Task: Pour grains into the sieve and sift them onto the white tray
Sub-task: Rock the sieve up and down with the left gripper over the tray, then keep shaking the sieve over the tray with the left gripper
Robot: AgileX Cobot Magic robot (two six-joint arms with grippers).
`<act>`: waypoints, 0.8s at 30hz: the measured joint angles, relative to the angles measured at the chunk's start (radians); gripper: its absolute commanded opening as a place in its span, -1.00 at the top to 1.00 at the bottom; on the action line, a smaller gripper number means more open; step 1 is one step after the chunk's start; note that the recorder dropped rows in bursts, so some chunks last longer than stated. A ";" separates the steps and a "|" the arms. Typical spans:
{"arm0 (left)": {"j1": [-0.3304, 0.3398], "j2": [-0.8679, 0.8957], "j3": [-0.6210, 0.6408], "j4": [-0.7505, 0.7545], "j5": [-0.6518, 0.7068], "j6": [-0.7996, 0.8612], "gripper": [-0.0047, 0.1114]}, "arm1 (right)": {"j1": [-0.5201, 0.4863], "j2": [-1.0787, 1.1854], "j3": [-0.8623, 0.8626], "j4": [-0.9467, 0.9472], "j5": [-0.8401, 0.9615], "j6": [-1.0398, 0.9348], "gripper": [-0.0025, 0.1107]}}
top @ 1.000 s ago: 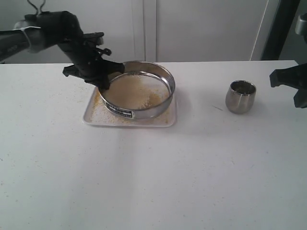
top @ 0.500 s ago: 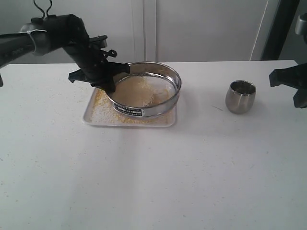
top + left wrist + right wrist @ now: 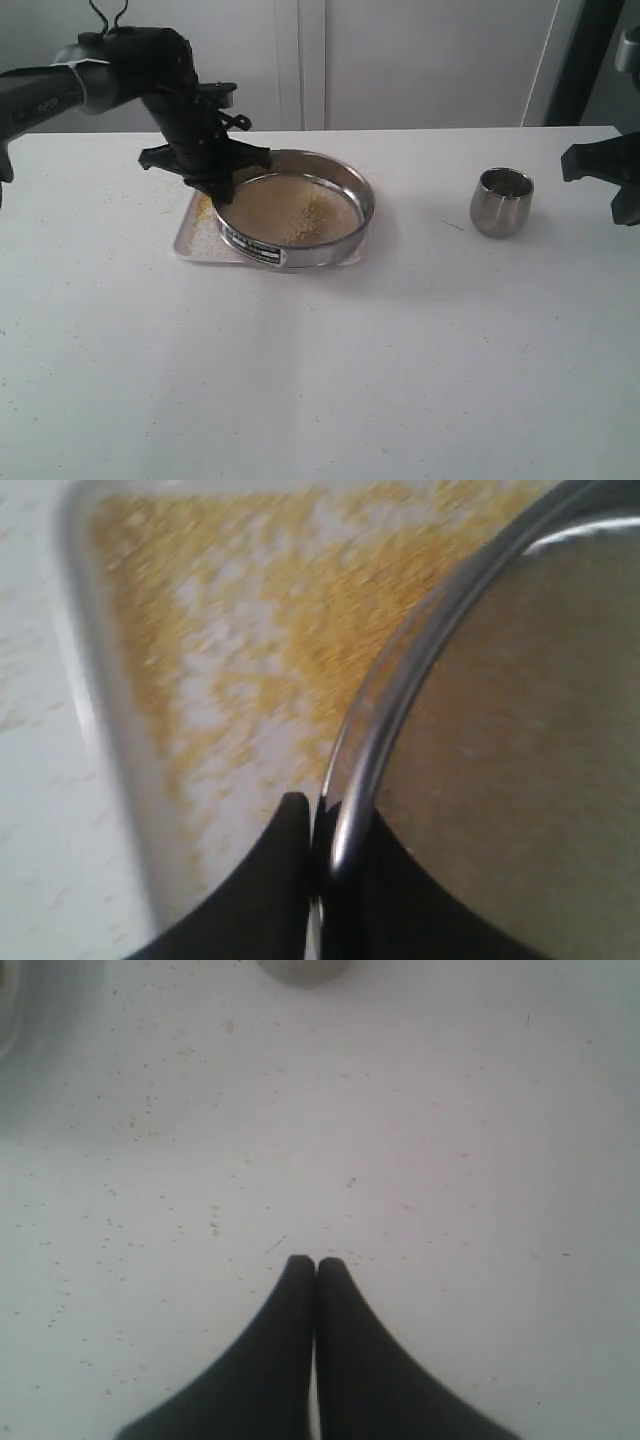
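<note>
Sieve (image 3: 330, 247) of shiny steel holding pale grains (image 3: 295, 210), left pincer (image 3: 218, 188) clamping its rim, right pincer (image 3: 316, 1262) closed.

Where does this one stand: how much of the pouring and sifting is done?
Pouring looks done: the steel cup stands aside and grains lie in the sieve. Sifting is in hand: the left gripper clamps the sieve's rim over the white tray, already dusted with yellow granules. Left: working the rest through. The right gripper is shut, holding nothing.

A small rounded steel cup (image 3: 501, 201) stands upright on the right of the white, speckled worktop (image 3: 330, 370).
</note>
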 measured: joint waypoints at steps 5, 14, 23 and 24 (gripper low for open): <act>0.112 -0.032 0.000 -0.071 -0.029 -0.064 0.92 | 0.000 0.000 0.000 0.000 0.000 0.000 0.96; 0.054 -0.008 0.000 -0.138 -0.059 -0.033 0.92 | 0.000 0.000 0.000 0.000 0.000 0.000 0.96; 0.022 0.002 0.000 -0.056 -0.103 -0.052 0.92 | 0.000 0.000 0.000 0.000 -0.009 0.000 0.96; 0.053 -0.005 0.000 -0.036 -0.061 -0.084 0.92 | 0.000 0.000 0.000 0.000 -0.009 0.000 0.96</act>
